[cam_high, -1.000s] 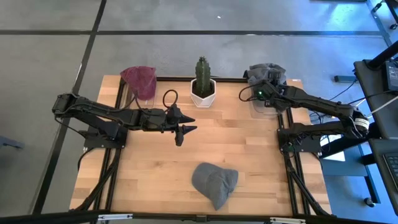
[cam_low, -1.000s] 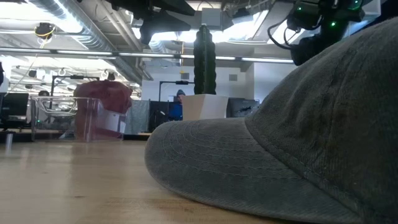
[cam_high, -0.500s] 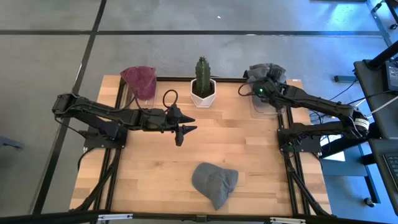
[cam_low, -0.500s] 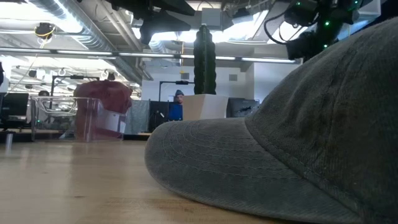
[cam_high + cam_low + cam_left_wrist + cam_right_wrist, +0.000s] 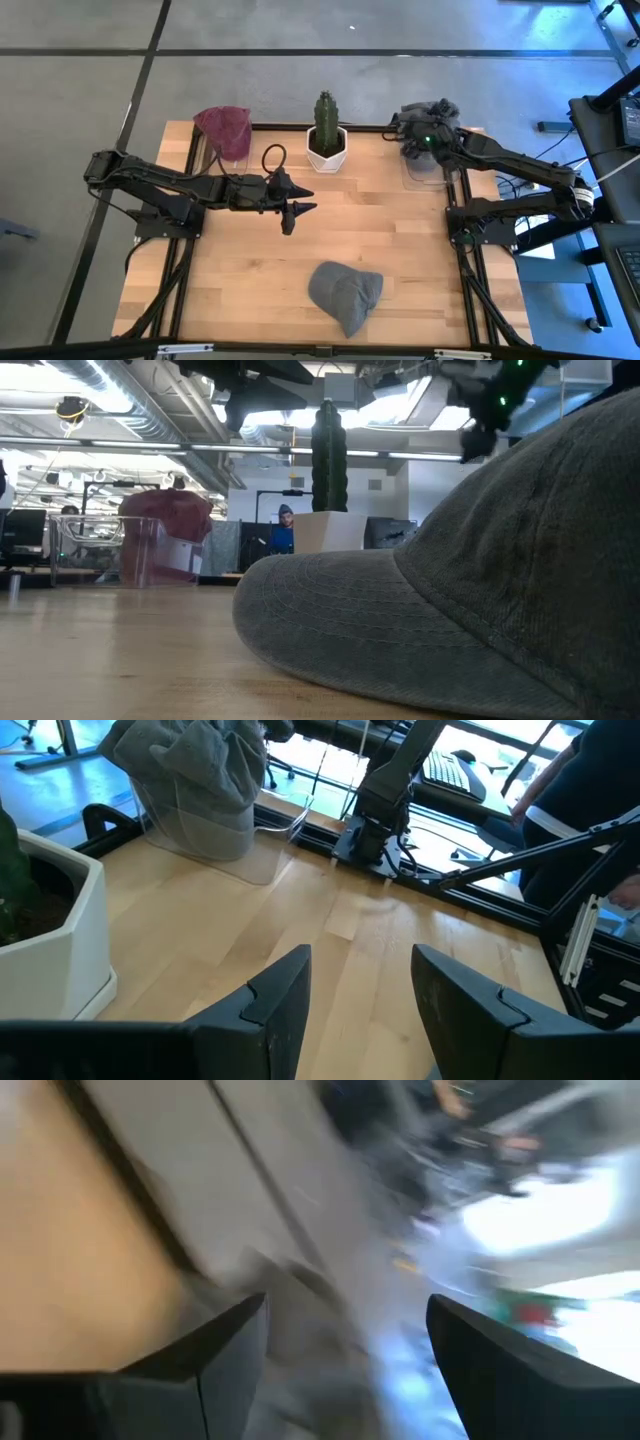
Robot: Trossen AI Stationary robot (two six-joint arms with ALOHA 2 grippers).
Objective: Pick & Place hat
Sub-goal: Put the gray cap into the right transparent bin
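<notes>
- High view, nearest edge first: a grey hat (image 5: 345, 294) lies flat on the desk (image 5: 400, 240) near its front edge, touched by neither arm.
- At mid-desk the left end effector (image 5: 297, 207) hangs over bare wood, well apart from the hat; its wrist view shows the fingers (image 5: 275, 995) spread with nothing between them.
- Along the back edge stand a clear bin (image 5: 213, 150) with a maroon hat (image 5: 226, 128), a potted cactus (image 5: 325, 133), and a second clear bin (image 5: 428, 168) with a grey hat (image 5: 428, 113) piled on it.
- The right end effector (image 5: 412, 130) is at that far grey pile. Over the last second its wrist has risen from over the bin toward the back edge, over the pile.
- Its wrist view is badly smeared by motion; the fingers (image 5: 215, 1355) look parted and empty, though I would not swear to it.
- Judged from this, the right arm is working the far bin, and the front hat awaits picking.
</notes>
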